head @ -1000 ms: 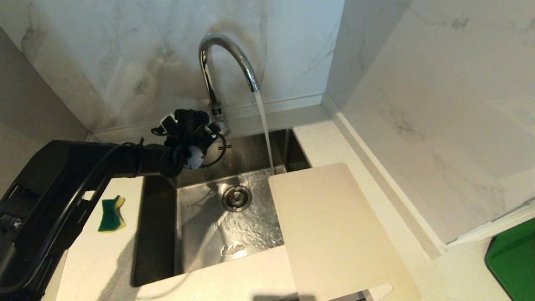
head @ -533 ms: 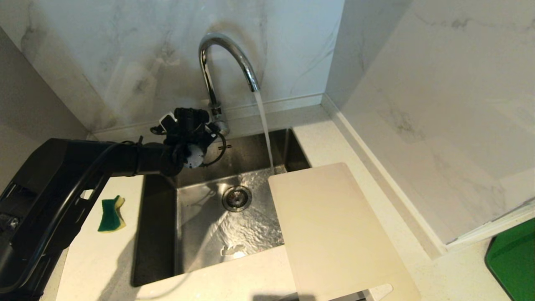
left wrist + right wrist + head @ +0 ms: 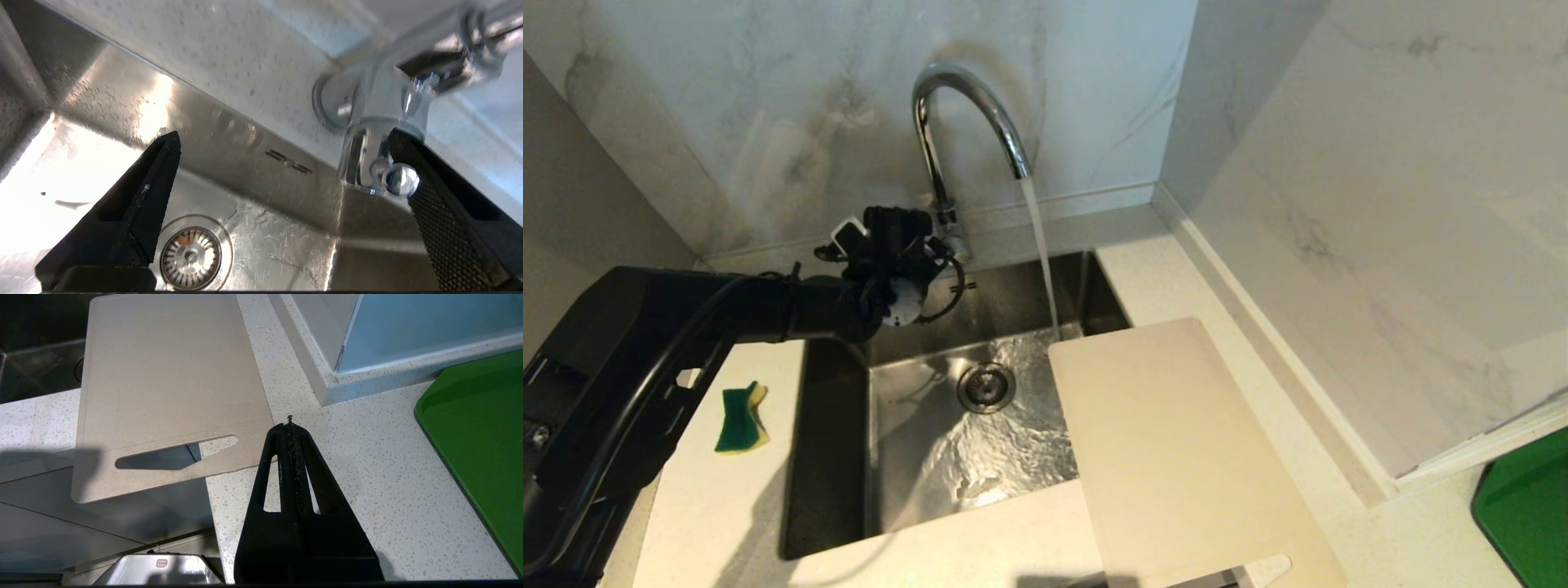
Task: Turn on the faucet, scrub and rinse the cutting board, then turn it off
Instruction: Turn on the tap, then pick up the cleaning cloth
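A: Where is the left gripper (image 3: 282, 153)?
B: Spread wide at the running faucet (image 3: 968, 122) base, holding nothing.
A: And the cutting board (image 3: 1176, 449)?
B: Flat on the counter's right, one end overhanging the sink (image 3: 833, 457). The right gripper (image 3: 290, 424) is clenched, empty.

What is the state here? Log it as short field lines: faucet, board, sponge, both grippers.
faucet: running, stream falling into the sink
cutting board: dry-looking, lying on the counter with one end over the sink's right side
sponge: on the counter left of the sink, untouched
left gripper: open, at the faucet base, one finger by the lever's knob
right gripper: shut, empty, over the counter beside the board's handle end
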`<state>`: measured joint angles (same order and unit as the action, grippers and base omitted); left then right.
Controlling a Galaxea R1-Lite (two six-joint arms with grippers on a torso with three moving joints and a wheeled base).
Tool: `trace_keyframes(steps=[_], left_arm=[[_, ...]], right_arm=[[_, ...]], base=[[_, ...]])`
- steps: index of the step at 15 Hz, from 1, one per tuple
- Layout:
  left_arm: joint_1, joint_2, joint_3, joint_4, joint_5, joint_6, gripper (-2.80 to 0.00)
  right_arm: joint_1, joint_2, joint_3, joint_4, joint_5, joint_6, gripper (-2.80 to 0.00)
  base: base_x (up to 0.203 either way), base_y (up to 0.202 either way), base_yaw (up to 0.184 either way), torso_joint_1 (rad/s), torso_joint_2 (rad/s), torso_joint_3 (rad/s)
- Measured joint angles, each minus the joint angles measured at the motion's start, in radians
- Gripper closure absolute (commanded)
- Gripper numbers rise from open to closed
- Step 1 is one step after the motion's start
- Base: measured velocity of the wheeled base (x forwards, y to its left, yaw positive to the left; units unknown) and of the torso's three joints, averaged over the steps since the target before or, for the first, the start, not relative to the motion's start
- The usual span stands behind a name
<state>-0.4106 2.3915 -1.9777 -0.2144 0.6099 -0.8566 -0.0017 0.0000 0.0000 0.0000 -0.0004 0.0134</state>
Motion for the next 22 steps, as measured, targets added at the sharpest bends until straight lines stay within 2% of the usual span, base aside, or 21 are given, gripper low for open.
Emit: trace_keyframes(steps=[10, 19, 22], left_arm=[[-0.001, -0.048, -0.001, -0.032, 0.015, 0.005, -2.8], [0.02, -0.213, 0.047, 0.005, 0.026, 0.079, -2.8], [0.053, -0.309, 0.096, 0.039, -0.003, 0.159, -2.8]], right_arm=[[0.0, 0.0, 0.0, 0.0, 0.0, 0.0, 0.0], [0.0, 0.0, 0.0, 0.0, 0.0, 0.0, 0.0], [0.0, 0.0, 0.0, 0.0, 0.0, 0.0, 0.0]], base=[[0.0, 0.0, 0.0, 0.0, 0.0, 0.0], [0.0, 0.0, 0.0, 0.0, 0.0, 0.0], [0.0, 0.0, 0.0, 0.0, 0.0, 0.0]])
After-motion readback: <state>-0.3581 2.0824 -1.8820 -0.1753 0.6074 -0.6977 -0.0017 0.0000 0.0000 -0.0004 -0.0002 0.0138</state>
